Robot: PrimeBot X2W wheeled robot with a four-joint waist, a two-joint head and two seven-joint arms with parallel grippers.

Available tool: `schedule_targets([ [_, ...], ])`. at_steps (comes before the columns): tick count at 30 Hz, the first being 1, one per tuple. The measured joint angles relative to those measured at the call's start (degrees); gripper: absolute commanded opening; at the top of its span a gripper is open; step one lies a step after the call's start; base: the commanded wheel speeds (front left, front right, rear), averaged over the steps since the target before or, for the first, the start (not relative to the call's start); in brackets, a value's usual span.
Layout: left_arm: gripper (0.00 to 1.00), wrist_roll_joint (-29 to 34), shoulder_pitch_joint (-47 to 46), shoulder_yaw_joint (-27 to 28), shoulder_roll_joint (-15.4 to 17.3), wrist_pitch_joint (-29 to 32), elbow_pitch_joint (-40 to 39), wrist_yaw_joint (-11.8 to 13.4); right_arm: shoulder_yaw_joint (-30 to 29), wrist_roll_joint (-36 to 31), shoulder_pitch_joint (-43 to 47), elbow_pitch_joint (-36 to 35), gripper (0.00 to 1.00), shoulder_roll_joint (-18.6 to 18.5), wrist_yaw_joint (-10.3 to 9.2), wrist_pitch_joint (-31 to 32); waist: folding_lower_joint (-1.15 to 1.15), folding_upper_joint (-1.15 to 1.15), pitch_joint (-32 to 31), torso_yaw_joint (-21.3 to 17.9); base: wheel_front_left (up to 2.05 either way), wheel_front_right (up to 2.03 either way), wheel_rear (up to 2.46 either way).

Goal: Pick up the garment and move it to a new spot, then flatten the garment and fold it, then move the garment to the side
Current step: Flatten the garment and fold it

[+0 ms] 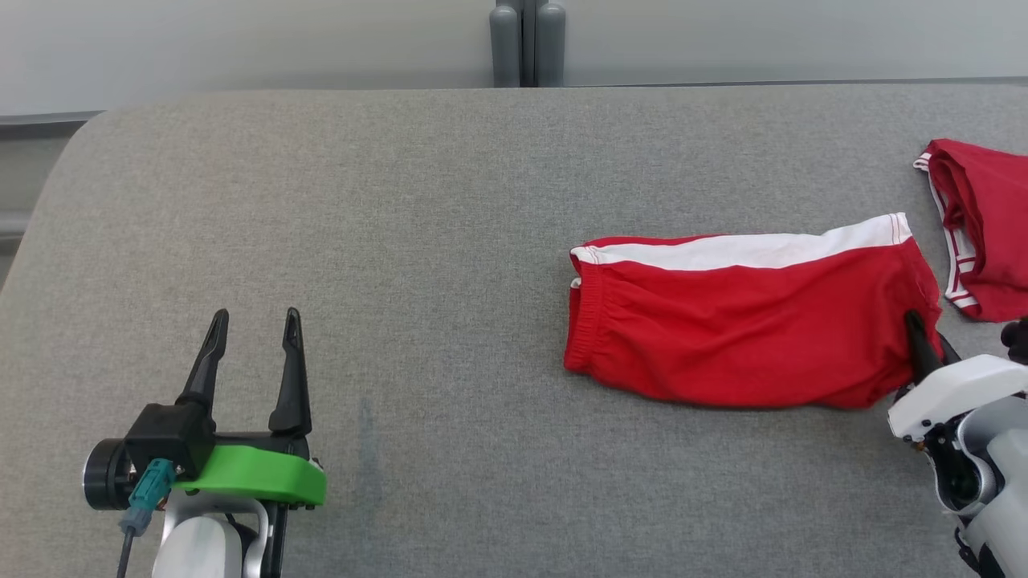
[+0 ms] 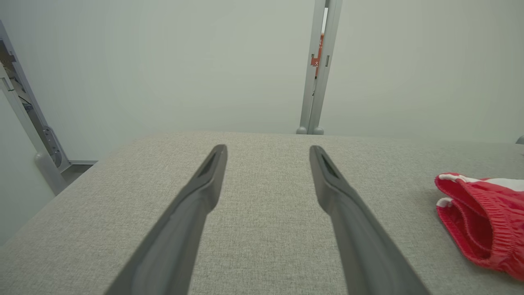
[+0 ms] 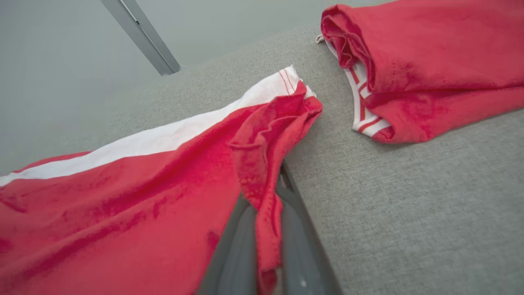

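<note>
The garment (image 1: 747, 329) is a pair of red shorts with a white side stripe, lying lengthwise on the right half of the grey padded table (image 1: 385, 209). My right gripper (image 1: 923, 345) is shut on its right-hand edge; in the right wrist view a fold of red cloth (image 3: 266, 164) is pinched between the two dark fingers (image 3: 237, 250). My left gripper (image 1: 255, 317) stands open at the lower left, far from the cloth, with nothing between its fingers. In the left wrist view the left gripper (image 2: 268, 149) points over bare table, and the garment's elastic waist (image 2: 483, 221) lies at the right.
A second red garment (image 1: 988, 233) with white-striped trim lies at the table's far right, close to the shorts; it is also in the right wrist view (image 3: 430, 69). Grey posts (image 1: 526, 40) stand behind the table's back edge. The table's rounded corner is at the left.
</note>
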Motion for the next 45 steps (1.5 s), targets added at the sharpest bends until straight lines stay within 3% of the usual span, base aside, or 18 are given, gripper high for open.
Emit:
schedule_targets([
  [13,1.0,0.3,0.4,0.1,0.0,0.0,0.0,-0.1,1.6,-6.1,-3.0,-10.5,0.0,5.5,-0.02,-0.6,0.0,0.0,-1.3,0.4,0.0,0.0,0.0],
  [20,1.0,-0.3,0.4,-0.4,0.0,0.0,-0.2,-0.1,4.6,-9.4,-3.0,-16.9,0.0,10.6,-0.02,3.1,0.0,0.0,-1.4,1.4,0.0,0.0,0.0],
  [28,1.0,-1.5,0.3,-1.7,0.0,0.0,-0.1,0.4,8.2,-12.4,-0.9,-17.2,0.0,14.3,-0.02,4.9,0.0,0.0,-0.6,3.6,0.0,0.0,0.0],
  [37,1.0,-2.0,0.3,-2.6,0.0,0.0,-0.1,0.9,12.7,-14.2,1.1,-14.0,0.0,15.6,-0.02,4.4,0.0,0.0,0.4,5.4,0.0,0.0,0.0],
  [38,1.0,-2.0,0.3,-2.6,0.0,0.0,-0.1,0.9,12.8,-14.5,1.2,-13.6,0.38,15.7,-0.02,3.9,0.0,0.0,0.4,5.4,0.0,0.0,0.0],
  [39,1.0,-2.0,0.3,-2.6,0.0,0.0,0.0,1.0,12.8,-14.6,1.2,-13.1,1.0,15.8,-0.02,3.6,0.0,0.0,0.4,5.3,0.0,0.0,0.0],
  [45,1.0,-2.0,0.3,-2.5,0.0,0.0,0.3,1.0,10.2,-13.5,0.5,-13.8,1.0,14.8,-0.02,0.5,0.0,0.0,0.1,4.5,0.0,0.0,0.0],
])
